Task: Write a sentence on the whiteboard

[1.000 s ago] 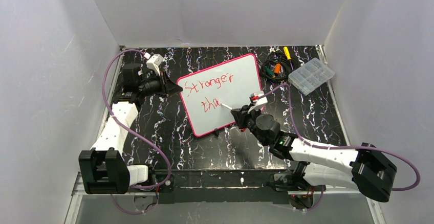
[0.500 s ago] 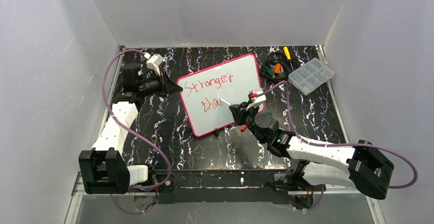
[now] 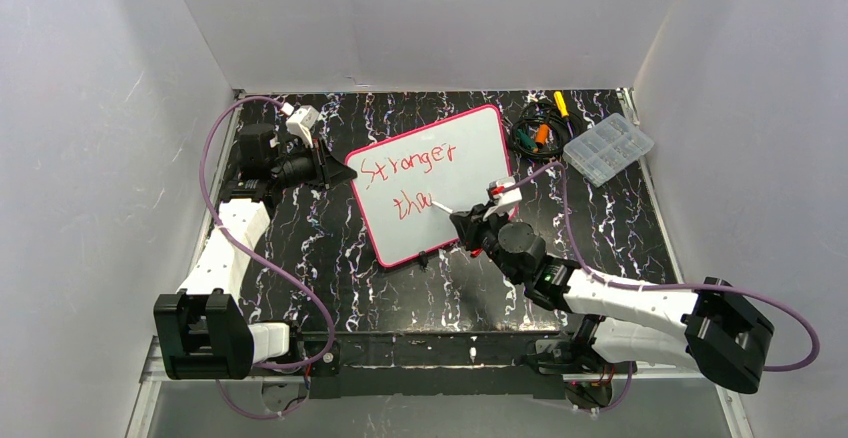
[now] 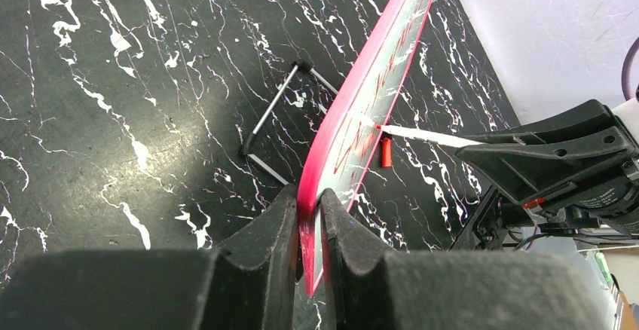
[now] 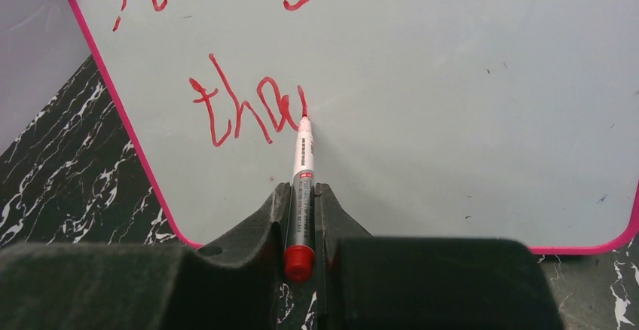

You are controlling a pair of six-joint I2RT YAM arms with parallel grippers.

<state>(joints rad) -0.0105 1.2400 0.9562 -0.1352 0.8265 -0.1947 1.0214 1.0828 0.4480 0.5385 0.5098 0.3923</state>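
The whiteboard [image 3: 465, 168], white with a pink-red border, stands tilted on the black marbled table. My left gripper [image 3: 340, 171] is shut on its left edge, and the left wrist view shows the pink rim [image 4: 377, 81] pinched between the fingers of the left gripper [image 4: 309, 194]. The sentence [image 3: 408, 165] reads "Stranger" in red, with "tha" [image 5: 241, 108] on a second line. My right gripper [image 5: 302, 188] is shut on a red-capped marker [image 5: 303, 168]. The marker's tip touches the board at a short stroke just right of the "a". From above, the right gripper [image 3: 468, 224] sits at the board's lower right.
A clear compartment box [image 3: 608, 148] lies at the back right, beside a tangle of cables and small tools [image 3: 538, 130]. A wire stand [image 4: 279, 115] props the board from behind. A small red cap [image 4: 385, 151] lies on the table by the board. White walls enclose the table.
My right gripper shifted slightly up and left with the marker, then came back, the tip staying near the end of "tha". The left gripper and the board have not moved.
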